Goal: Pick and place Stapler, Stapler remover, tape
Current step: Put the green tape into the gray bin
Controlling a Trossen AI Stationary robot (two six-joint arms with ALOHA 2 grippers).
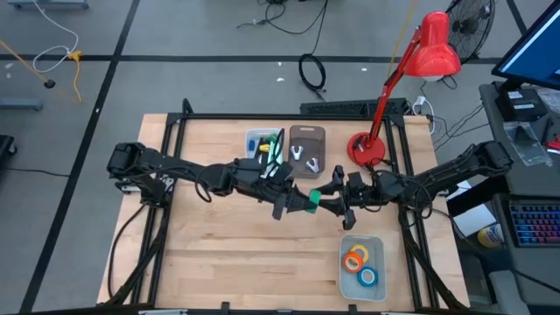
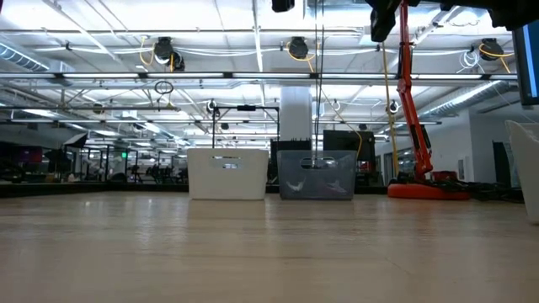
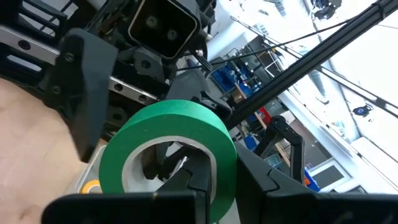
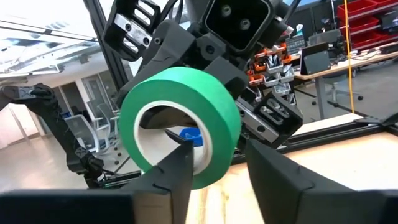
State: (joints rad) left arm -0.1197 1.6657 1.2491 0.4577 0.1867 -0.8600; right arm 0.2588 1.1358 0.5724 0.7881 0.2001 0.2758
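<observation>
— Closest to the lens is the green tape [image 3: 186,118], with the left gripper [image 3: 224,180] clenched on its wall, one finger through the core. Where is it?

— In the air over the table's centre, between the two arms. The right gripper [image 4: 214,171] meets it from 3 o'clock and straddles the same roll. It has not clamped yet.

— What could go wrong?

— In my judgement, a release by the left before the right grips would drop the roll, and it could wheel off the table. If both pull while clamped, the ring may twist or deform.

— And the count?

— There are four rolls. One is green, and an orange roll [image 1: 353,262], a yellow roll [image 1: 361,252] and a blue roll [image 1: 367,278] lie in the clear tray [image 1: 343,278] at 5 o'clock. Two more trays sit at 12 o'clock, a white tray [image 1: 251,138] and a grey tray [image 1: 307,131]. One red lamp [image 1: 433,52] stands at 2 o'clock.
</observation>
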